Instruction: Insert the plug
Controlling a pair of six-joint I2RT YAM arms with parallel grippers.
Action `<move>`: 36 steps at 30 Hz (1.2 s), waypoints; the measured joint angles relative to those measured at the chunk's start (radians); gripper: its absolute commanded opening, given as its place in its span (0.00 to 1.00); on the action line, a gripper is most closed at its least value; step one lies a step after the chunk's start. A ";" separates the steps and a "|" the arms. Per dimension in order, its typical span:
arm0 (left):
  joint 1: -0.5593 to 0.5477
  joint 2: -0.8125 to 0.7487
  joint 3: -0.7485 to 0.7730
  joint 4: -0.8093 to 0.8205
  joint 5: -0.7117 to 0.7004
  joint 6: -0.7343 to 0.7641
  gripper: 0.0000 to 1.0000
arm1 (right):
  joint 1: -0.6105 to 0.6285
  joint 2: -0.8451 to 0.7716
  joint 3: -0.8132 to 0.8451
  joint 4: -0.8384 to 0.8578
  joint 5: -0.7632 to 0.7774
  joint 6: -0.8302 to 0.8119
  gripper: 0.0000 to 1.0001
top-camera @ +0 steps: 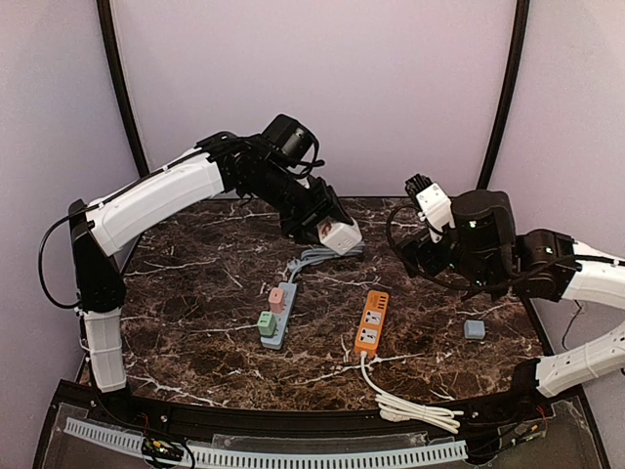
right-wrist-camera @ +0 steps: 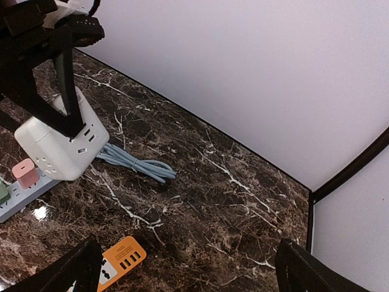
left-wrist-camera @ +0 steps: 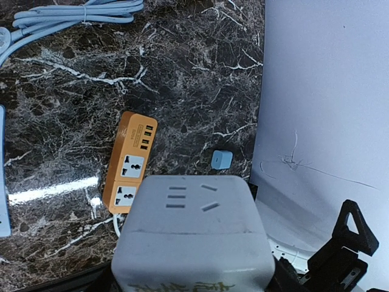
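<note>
Left gripper (top-camera: 328,228) clenched on white cube socket (top-camera: 342,237) above marble table (top-camera: 195,293), right gripper (right-wrist-camera: 188,271) spread wide, empty, blue plug (top-camera: 475,329) right of orange power strip (top-camera: 372,320)

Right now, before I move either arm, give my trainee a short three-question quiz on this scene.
1. True or false: the left hand holds the white cube socket.
2. Fill in: on the pale blue power strip, beside the pink plug, sits a ____ plug.
3. Where is the small blue plug? A) in the left hand; B) on the table, right of the orange power strip; C) in the pale blue power strip.
Key: 1 true; 2 green; 3 B.
</note>
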 measured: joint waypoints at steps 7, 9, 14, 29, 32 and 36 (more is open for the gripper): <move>-0.017 0.002 0.055 -0.056 -0.042 0.092 0.01 | -0.032 0.048 0.106 -0.190 -0.022 0.180 0.99; -0.027 0.008 0.079 -0.061 -0.048 0.117 0.01 | -0.076 0.057 0.126 -0.235 -0.056 0.225 0.99; -0.049 0.035 0.122 -0.077 -0.066 0.180 0.01 | -0.259 0.087 0.173 -0.327 -0.203 0.317 0.99; -0.104 0.160 0.180 -0.175 -0.119 0.317 0.01 | -0.560 0.093 0.114 -0.458 -0.504 0.444 0.99; -0.111 0.195 0.196 -0.174 -0.118 0.337 0.01 | -0.566 0.089 0.100 -0.467 -0.521 0.459 0.99; -0.117 0.241 0.217 -0.172 -0.114 0.360 0.01 | -0.566 0.082 0.090 -0.476 -0.540 0.474 0.99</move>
